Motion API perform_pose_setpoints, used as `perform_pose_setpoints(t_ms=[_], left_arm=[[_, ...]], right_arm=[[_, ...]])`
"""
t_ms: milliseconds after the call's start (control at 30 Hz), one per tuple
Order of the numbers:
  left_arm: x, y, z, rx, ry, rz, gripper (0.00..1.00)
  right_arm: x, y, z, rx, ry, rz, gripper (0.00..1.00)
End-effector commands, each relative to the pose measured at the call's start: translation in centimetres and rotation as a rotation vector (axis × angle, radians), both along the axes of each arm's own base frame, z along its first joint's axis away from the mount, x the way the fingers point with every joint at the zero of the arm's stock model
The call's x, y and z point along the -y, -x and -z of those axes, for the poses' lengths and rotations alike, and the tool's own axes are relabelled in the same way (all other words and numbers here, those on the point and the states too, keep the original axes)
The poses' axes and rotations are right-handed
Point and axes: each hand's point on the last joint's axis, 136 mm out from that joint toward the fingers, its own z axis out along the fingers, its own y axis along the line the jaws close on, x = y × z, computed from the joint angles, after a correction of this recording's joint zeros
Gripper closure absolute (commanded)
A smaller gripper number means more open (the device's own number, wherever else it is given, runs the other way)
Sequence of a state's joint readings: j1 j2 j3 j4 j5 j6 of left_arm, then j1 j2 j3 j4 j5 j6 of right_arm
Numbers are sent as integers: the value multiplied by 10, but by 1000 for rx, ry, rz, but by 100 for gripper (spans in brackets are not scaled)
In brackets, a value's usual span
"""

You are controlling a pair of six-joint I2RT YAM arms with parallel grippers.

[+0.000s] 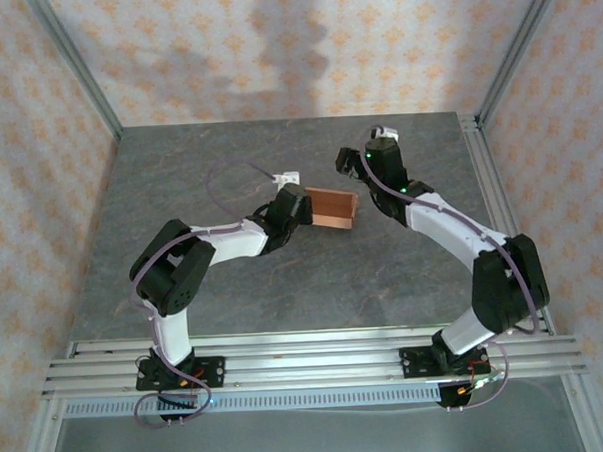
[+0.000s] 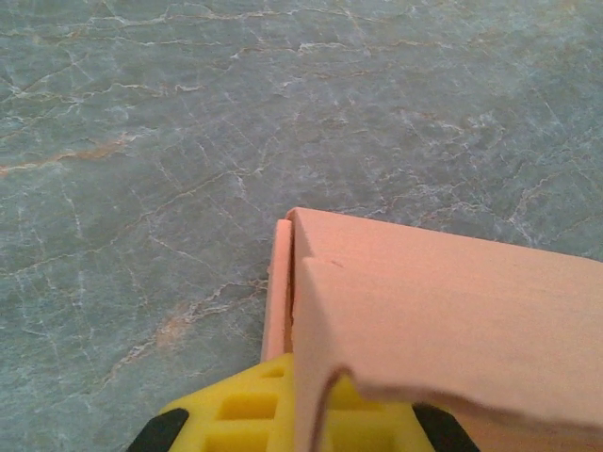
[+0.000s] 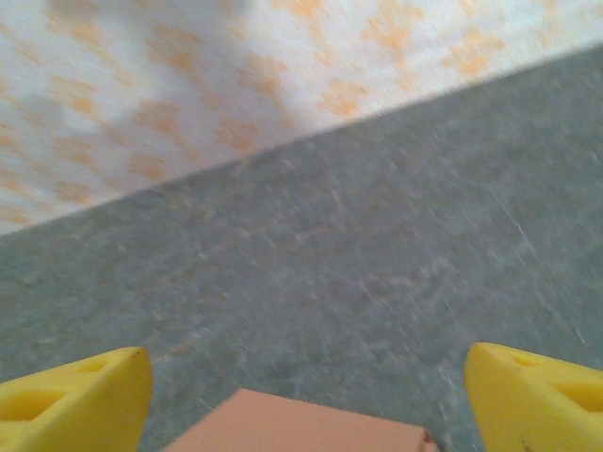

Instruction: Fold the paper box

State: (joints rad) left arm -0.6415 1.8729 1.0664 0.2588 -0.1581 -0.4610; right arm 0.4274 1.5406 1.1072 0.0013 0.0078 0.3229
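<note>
The salmon-pink paper box point(image 1: 333, 207) stands on the grey table's middle as an open tray with raised walls. My left gripper point(image 1: 293, 206) is at its left side, shut on that wall. In the left wrist view the yellow fingers point(image 2: 236, 410) pinch the upright card wall, and the paper box point(image 2: 443, 320) runs off to the right. My right gripper point(image 1: 362, 163) hovers just behind the box's right end, open and empty. In the right wrist view its yellow fingertips point(image 3: 80, 395) stand far apart, with a corner of the paper box point(image 3: 301, 428) low between them.
Grey marble-patterned table point(image 1: 284, 277) with patterned walls on three sides. An aluminium rail point(image 1: 489, 168) runs along the right edge, and more rails point(image 1: 307, 351) lie at the near edge by the arm bases. A cable loop point(image 1: 230, 184) arches over the left wrist.
</note>
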Motion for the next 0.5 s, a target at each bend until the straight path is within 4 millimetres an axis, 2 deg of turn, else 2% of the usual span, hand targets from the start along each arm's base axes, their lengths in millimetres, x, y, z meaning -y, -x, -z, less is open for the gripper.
perform_pose_setpoints(t_ms=[0,100,267,333,467], left_arm=[[-6,13,2,-8,-46,4,88],[-5,18,1,-3,-50,13,76],[-5,27,6,-19,-60,26,73],[-5,33,6,-18,-61,32,66],[-13,49,0,-9,-58,52,46]], right_arm=[[7,11,38,-150,9,38,15],[7,14,55,-190,7,42,15],[2,18,79,-247,-22,38,15],[3,20,88,-265,-24,43,15],[4,25,97,-288,-23,46,15]])
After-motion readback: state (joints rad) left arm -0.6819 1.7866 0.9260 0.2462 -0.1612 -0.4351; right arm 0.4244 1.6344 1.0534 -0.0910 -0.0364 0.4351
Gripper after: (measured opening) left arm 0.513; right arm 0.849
